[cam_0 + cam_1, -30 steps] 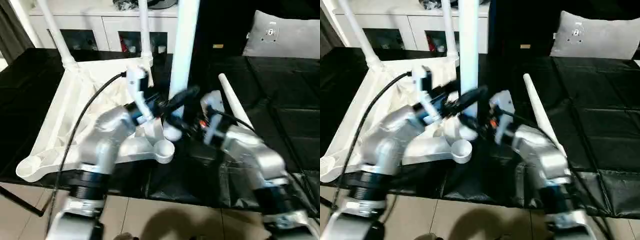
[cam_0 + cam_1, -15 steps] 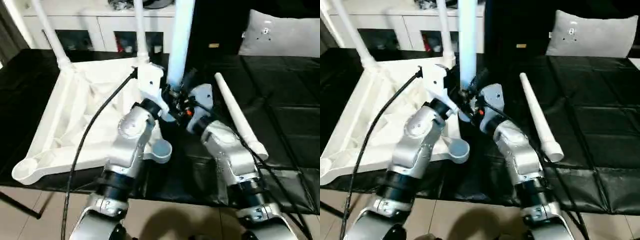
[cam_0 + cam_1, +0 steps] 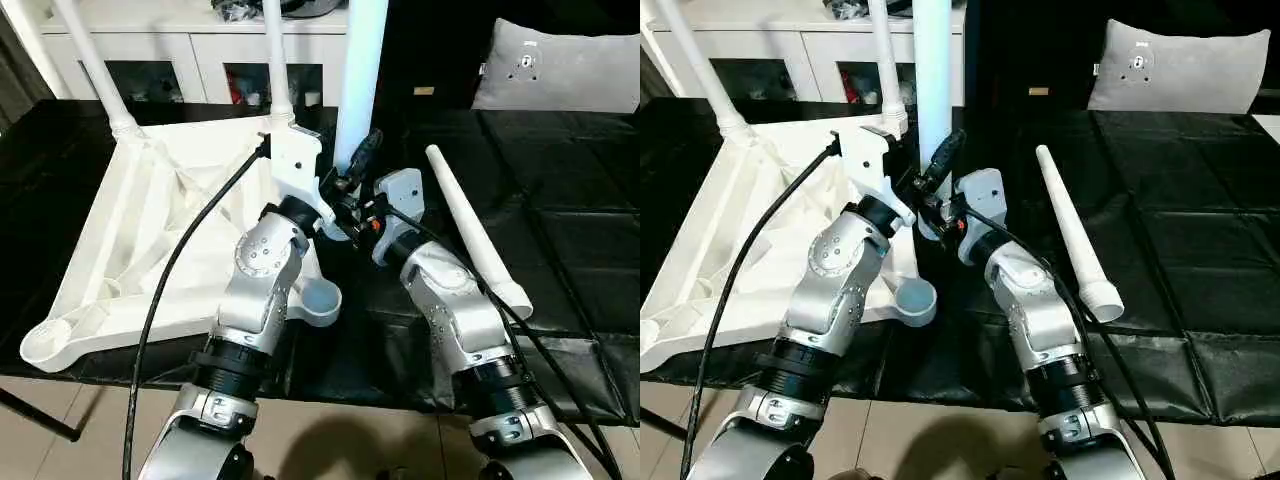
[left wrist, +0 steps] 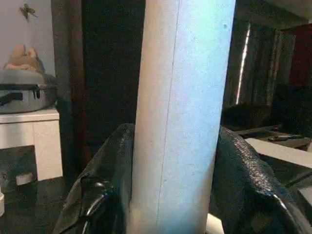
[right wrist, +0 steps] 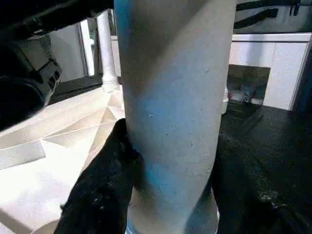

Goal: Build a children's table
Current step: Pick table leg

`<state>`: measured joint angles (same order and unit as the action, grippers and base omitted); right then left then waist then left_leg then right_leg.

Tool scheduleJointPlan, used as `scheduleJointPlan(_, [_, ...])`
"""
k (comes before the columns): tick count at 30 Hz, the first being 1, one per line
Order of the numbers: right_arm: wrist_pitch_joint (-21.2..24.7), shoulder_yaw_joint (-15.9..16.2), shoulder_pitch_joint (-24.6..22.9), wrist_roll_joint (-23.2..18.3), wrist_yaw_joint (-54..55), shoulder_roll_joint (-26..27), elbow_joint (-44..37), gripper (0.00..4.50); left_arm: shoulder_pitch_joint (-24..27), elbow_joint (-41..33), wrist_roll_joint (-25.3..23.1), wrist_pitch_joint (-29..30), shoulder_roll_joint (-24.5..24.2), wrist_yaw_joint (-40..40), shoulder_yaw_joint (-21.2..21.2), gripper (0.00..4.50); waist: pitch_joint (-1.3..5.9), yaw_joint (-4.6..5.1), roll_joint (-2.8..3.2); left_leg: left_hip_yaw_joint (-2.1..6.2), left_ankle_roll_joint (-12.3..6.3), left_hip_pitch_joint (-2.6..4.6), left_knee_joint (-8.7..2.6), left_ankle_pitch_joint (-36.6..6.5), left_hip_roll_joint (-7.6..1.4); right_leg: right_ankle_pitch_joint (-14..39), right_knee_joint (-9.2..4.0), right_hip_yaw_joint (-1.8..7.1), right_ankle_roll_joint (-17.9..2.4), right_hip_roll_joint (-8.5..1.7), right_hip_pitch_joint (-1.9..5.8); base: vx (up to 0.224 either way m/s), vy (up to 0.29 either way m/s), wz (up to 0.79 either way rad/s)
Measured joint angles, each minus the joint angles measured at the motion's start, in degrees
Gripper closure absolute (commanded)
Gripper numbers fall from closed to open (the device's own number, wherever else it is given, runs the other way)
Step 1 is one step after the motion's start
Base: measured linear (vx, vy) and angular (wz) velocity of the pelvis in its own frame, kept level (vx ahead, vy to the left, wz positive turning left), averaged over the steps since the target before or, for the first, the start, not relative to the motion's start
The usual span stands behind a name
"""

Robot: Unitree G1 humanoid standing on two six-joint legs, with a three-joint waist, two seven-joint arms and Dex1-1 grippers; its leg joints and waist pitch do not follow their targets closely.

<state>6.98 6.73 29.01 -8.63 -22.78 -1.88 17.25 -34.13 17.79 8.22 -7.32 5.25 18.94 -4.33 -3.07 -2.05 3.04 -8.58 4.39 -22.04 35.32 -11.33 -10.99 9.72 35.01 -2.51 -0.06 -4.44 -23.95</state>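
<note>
The children's table top lies upside down on the black surface, ribs up. Two white legs stand in its far corner sockets. A third leg stands upright just off the top's right edge, held by both grippers near its lower end. My left gripper reaches it from the left, fingers pressed on either side of the leg. My right gripper clamps it from the right, fingers against the leg. A fourth leg lies loose to the right.
The near corner sockets stand open, with the front table edge just below them. A white cabinet with glass doors runs along the back. A grey cushion rests at the far right. Black cables trail along both forearms.
My left gripper's fingers have closed in onto the upright leg. Both arms have stretched farther forward, away from the near right socket. The head view has shifted as well.
</note>
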Motion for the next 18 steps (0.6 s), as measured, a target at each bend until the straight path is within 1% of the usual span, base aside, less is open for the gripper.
scheduleJointPlan(3, [0.45, -0.20, 0.00, -0.24, -0.16, 0.03, 0.00, 2.59, -0.03, 0.33, -0.04, -0.15, 0.10, -0.21, 0.03, 2.60, 0.00, 0.00, 0.00, 0.00, -0.01, 0.00, 0.00, 0.00, 0.00, 0.00, 0.00, 0.00, 0.00, 0.00, 0.00, 0.000, 0.000, 0.00])
scheduleJointPlan(5, [0.56, -0.59, 0.00, -0.49, -0.21, 0.03, 0.02, 1.89, -0.25, 0.70, -0.02, -0.22, 0.20, -0.36, 0.12, 2.62, 0.00, 0.00, 0.00, 0.00, -0.01, 0.01, 0.00, 0.00, 0.00, 0.00, 0.00, 0.00, -0.01, 0.00, -0.01, 0.000, 0.000, 0.00])
scheduleJointPlan(9, [0.63, -0.68, 0.00, -0.99, -1.64, -0.32, 0.02, 1.83, -1.04, 1.74, 0.76, -0.25, 0.25, -0.53, 0.99, 2.62, 0.00, 0.04, 0.00, -0.01, -0.01, 0.01, 0.00, 0.01, 0.00, -0.02, 0.00, 0.00, -0.02, 0.00, 0.00, 0.000, 0.000, 0.00])
scheduleJointPlan(11, [0.64, -0.46, -0.01, -0.96, -2.72, -1.12, -0.41, 1.55, -2.40, 3.21, 1.73, -0.09, -0.05, -0.59, 2.11, 2.62, 0.00, 0.03, 0.00, -0.01, -0.02, 0.01, 0.00, 0.02, 0.00, -0.03, 0.00, 0.01, -0.01, 0.00, 0.00, 0.000, 0.000, 0.00])
scheduleJointPlan(13, [1.05, -0.50, -0.36, -1.26, -3.65, -1.50, -1.48, 1.45, -3.13, 3.85, 2.41, 0.38, -0.37, -0.64, 3.18, 2.64, 0.00, 0.04, 0.00, -0.01, -0.03, 0.02, 0.00, 0.02, 0.00, -0.03, 0.00, 0.01, -0.01, 0.00, 0.00, 0.000, 0.000, 0.00])
scheduleJointPlan(15, [1.18, -0.70, -1.77, -2.74, -5.42, -2.59, -3.24, 1.31, -4.41, 5.01, 4.04, 1.76, -1.44, 0.29, 4.36, 2.65, -0.02, 0.00, -0.04, -0.01, -0.03, 0.02, 0.00, 0.02, -0.01, -0.03, 0.01, -0.01, -0.01, 0.00, 0.00, 0.000, 0.000, 0.00])
scheduleJointPlan(16, [1.26, -0.71, -2.65, -3.35, -6.81, -3.19, -3.83, 1.09, -5.15, 5.62, 4.99, 2.55, -2.51, 1.05, 5.22, 2.65, -0.02, 0.07, -0.04, -0.02, -0.10, 0.02, 0.00, 0.06, -0.01, -0.03, 0.01, 0.00, -0.01, 0.01, 0.00, 0.000, 0.000, 0.00])
scheduleJointPlan(18, [1.90, -1.18, -3.37, -4.90, -8.42, -4.11, -4.08, 1.05, -5.66, 5.72, 6.52, 3.75, -3.23, 2.37, 6.59, 2.65, -0.02, 0.00, -0.04, -0.04, -0.11, 0.02, 0.00, 0.07, 0.00, -0.04, 0.00, 0.02, -0.02, 0.00, -0.01, 0.000, 0.000, 0.00])
